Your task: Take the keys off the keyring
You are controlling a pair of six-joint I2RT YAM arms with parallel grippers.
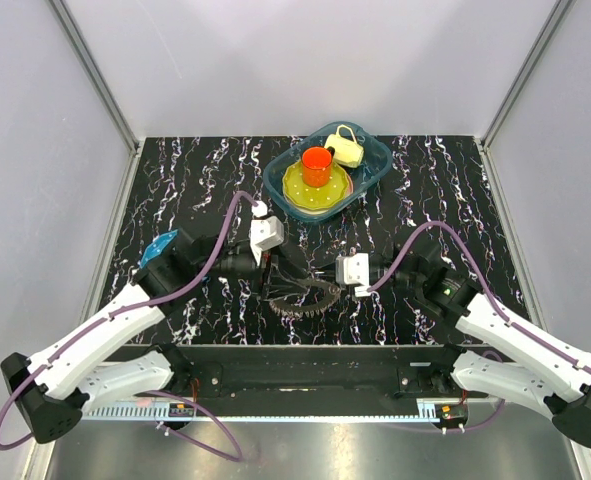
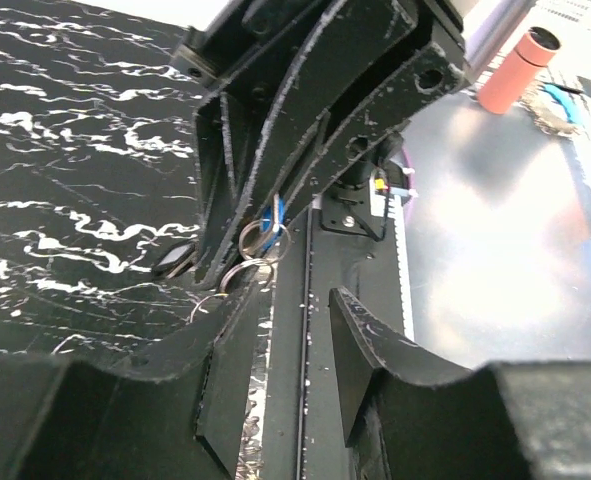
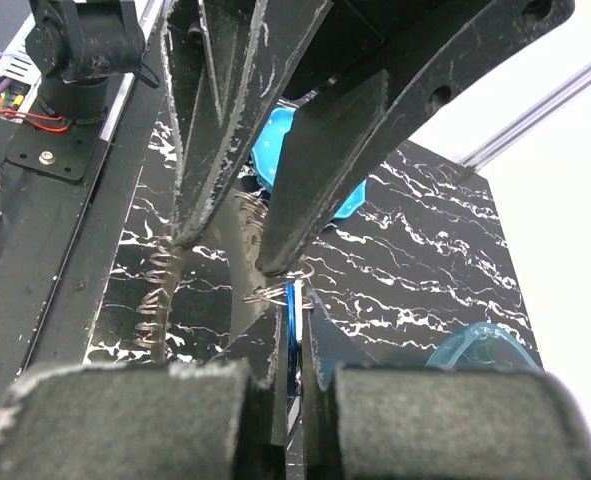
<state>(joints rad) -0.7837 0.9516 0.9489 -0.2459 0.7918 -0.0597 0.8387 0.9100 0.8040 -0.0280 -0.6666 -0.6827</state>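
Observation:
The keyring lies near the table's front edge as a toothed arc of grey coiled band. In the right wrist view the band looks like a coil, with small rings beside it. My right gripper is shut on a blue-headed key at those rings; it also shows in the top view. My left gripper is open, with its fingers straddling the rings from the other side. It shows in the top view, tips down on the ring.
A blue tray at the back holds a yellow plate, an orange cup and a pale yellow piece. A blue round disc lies at the left. The table's front rail runs just in front of the keyring.

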